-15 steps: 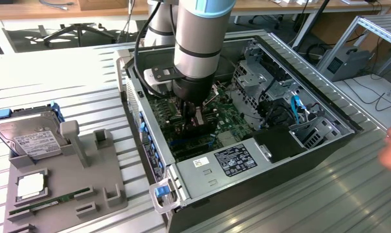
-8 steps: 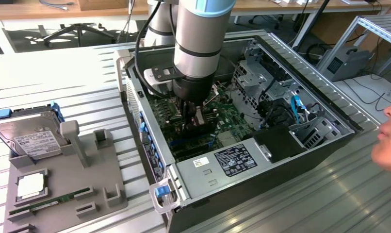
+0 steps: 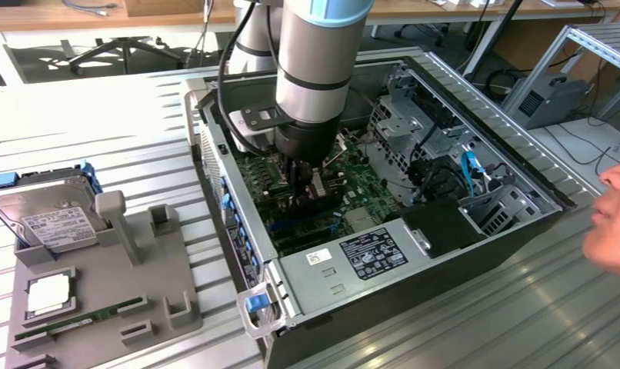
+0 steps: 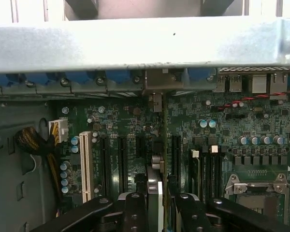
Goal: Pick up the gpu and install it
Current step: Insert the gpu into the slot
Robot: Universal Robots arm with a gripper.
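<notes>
Fingers [image 4: 135, 212] of the gripper [image 4: 154, 212] are seen nearest in the wrist view, clamped on the two faces of the gpu [image 4: 154, 193], which is held edge-on between them. In the exterior view the gripper [image 3: 308, 188] is lowered deep inside the open computer case [image 3: 515, 231], with the card [image 3: 316, 184] hanging just above the motherboard [image 3: 367, 184].

Just beyond the card, a row of dark expansion slots [image 4: 121, 159] and one white slot [image 4: 85, 164] is laid out on the board. A mismatch between card edge and slot is judged the main risk: if the card is tilted or set beside the slot, its contacts could be pressed onto the bare board and parts nearby could be damaged. Whether the card edge already touches a slot cannot be told.

Farther on, the rear wall of the case [image 4: 145, 48] carries blue retaining clips [image 4: 116, 76] and a bracket opening [image 4: 154, 92]. The card's metal bracket could be caught on that wall if it is brought down out of line, and the card could then slip within the grip.

Off to the exterior view's left, a grey tray [image 3: 135, 307] with a hard drive [image 3: 48, 215] is left well apart. A person [image 3: 618, 223] is leaning in at the exterior view's right, near the case, and could be struck by the arm.
</notes>
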